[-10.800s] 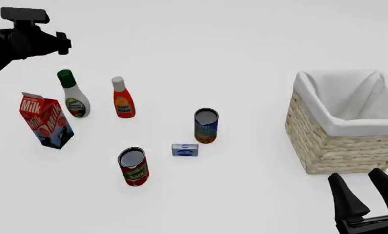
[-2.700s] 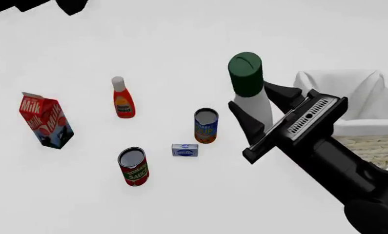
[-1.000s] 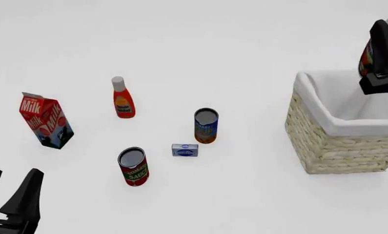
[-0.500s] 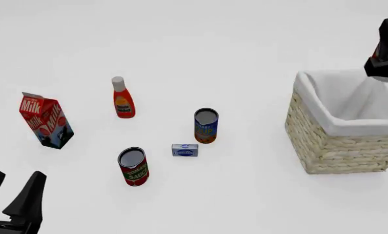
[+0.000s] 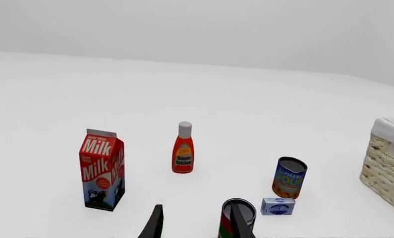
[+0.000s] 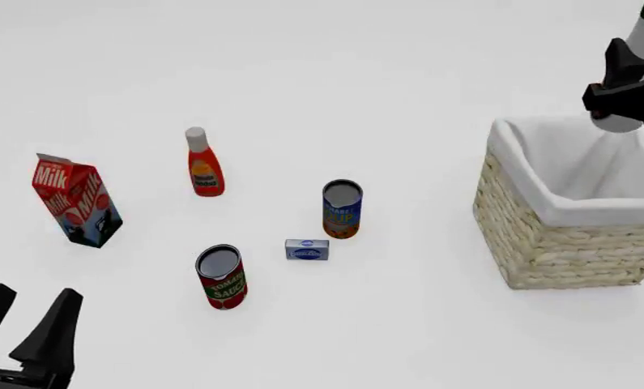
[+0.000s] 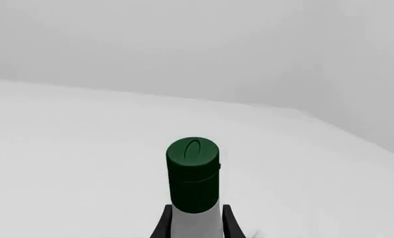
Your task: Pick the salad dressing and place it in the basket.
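Front view shows your right gripper [image 6: 624, 81] now above the basket [image 6: 560, 215], closed around the salad dressing [image 7: 193, 186]. It probably hangs over the far rim, so recentre before releasing. Your left gripper [image 6: 27, 324] sits spread, empty.

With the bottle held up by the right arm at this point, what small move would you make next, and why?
Probably lower the right gripper straight down. It is shut on the salad dressing, and in the front view the bottle hangs above the basket, over its far right part, not yet inside, so releasing now would drop it from height.
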`<state>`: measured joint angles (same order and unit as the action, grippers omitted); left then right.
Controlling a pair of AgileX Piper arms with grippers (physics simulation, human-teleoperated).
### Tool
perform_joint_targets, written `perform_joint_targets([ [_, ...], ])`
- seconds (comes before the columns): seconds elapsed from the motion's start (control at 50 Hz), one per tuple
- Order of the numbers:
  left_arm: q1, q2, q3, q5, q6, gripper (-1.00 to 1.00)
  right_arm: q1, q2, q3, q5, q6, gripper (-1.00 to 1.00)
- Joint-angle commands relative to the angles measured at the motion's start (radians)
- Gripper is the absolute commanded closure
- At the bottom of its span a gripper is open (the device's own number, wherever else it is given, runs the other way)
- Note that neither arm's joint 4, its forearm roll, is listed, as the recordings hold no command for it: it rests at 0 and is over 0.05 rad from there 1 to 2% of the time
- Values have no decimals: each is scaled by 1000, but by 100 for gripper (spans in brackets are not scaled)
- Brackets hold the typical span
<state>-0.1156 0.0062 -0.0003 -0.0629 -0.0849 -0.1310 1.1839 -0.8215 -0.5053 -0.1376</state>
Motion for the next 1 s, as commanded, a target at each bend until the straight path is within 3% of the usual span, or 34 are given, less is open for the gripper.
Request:
perform_joint_targets([
  [0.02, -12, -1, 0, 6, 0, -100, -12, 96, -47, -29, 35, 100],
  [0.28, -1, -4, 0, 13, -10, -100, -19, 174, -86, -31, 42, 100],
  [0.48, -4, -2, 0, 16, -12, -100, -40, 197, -55, -42, 49, 100],
  [0.76, -9, 4, 0, 13, -13, -100, -57, 120, 61, -46, 43, 100],
  [1.0, -22, 12, 0, 2, -13, -100, -72, 144, 79, -47, 45, 100],
])
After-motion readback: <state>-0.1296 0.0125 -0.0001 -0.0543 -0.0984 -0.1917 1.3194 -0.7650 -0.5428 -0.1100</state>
